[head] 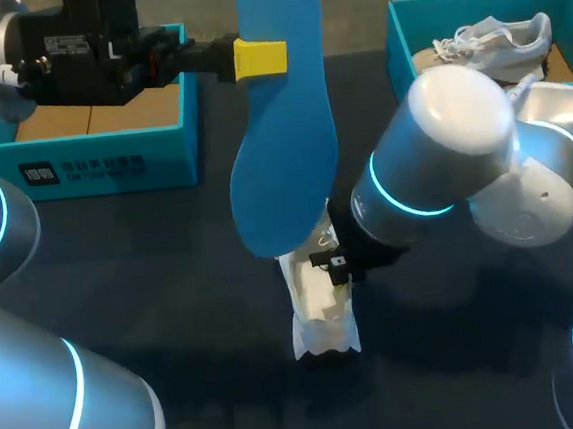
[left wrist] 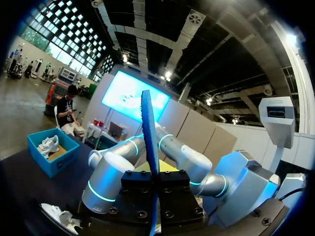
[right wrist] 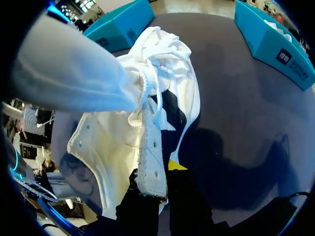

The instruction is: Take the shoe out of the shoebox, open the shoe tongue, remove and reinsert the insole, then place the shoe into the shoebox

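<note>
**Shoe (head: 320,307) on table, insole (head: 282,145) out and held aloft**

1. Table (head: 171,275): dark surface. It carries both boxes and the shoe.
2. Right arm (head: 442,151): enters from the right and reaches down to the middle of the table, covering most of its own tool from above.
3. Left arm (head: 71,43): enters from the left, high over the left shoebox (head: 111,160).
4. Left shoebox: teal, with a bare cardboard floor, and sits under and behind the left gripper (head: 263,58).
5. Right shoebox (head: 401,34): teal, and stands well apart from the right gripper (right wrist: 167,172), on the far side of the right arm. A second white shoe (head: 497,40) lies inside it.
6. Shoe: white, outside both boxes, resting on the table directly at the right gripper. Its laces are loose and its mouth is spread wide ahead of the fingers.
7. Insole: blue, clear of the shoe, and standing on edge. It runs from above the left gripper down to a rounded end just over the shoe.
8. Left gripper: closed tight on the insole, which is pinched flat between both fingers.
9. Right gripper: fingers drawn close together, clamping the eyelet strip at the side of the shoe opening.
</note>
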Controlling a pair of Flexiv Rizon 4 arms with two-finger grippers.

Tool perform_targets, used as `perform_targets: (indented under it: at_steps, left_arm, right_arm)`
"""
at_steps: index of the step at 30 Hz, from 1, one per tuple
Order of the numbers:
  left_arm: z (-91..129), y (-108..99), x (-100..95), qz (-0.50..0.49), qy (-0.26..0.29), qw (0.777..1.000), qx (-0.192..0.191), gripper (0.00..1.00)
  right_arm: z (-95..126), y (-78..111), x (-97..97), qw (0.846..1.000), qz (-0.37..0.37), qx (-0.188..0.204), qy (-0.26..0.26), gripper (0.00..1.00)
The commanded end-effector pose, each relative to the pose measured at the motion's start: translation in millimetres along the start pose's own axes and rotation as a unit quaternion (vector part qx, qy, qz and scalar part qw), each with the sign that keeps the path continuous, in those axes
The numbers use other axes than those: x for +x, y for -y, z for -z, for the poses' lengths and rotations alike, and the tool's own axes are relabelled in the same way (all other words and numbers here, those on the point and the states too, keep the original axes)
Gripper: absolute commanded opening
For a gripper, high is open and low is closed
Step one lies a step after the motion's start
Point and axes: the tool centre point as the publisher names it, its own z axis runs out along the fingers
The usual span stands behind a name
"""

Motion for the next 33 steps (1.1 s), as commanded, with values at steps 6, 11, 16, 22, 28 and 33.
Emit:
perform_targets:
  at_steps: [6,11,16,22,28,33]
  left_arm:
    - [-1,0,-0.4,0.0,0.001,1.0,-0.001,0.0]
    - [-1,0,-0.4,0.0,0.001,1.0,-0.001,0.0]
    - [-1,0,-0.4,0.0,0.001,1.0,-0.001,0.0]
    - [-1,0,-0.4,0.0,0.001,1.0,-0.001,0.0]
    - [-1,0,-0.4,0.0,0.001,1.0,-0.001,0.0]
    - [-1,0,-0.4,0.0,0.001,1.0,-0.001,0.0]
  right_arm:
    - [-11,-10.0,1.5,1.0,-0.002,0.005,0.002,0.0]
    - [-15,-13.5,-3.1,1.0,-0.011,0.005,-0.002,0.0]
    - [-19,-14.2,-8.1,1.0,-0.024,0.003,-0.007,0.0]
    - [-22,-16.5,-11.6,1.0,-0.025,0.0,-0.011,0.0]
    - [-27,-16.8,-13.2,1.0,-0.03,0.004,-0.01,0.0]
    - [-28,-17.3,-12.4,0.999,-0.033,-0.001,-0.008,0.0]
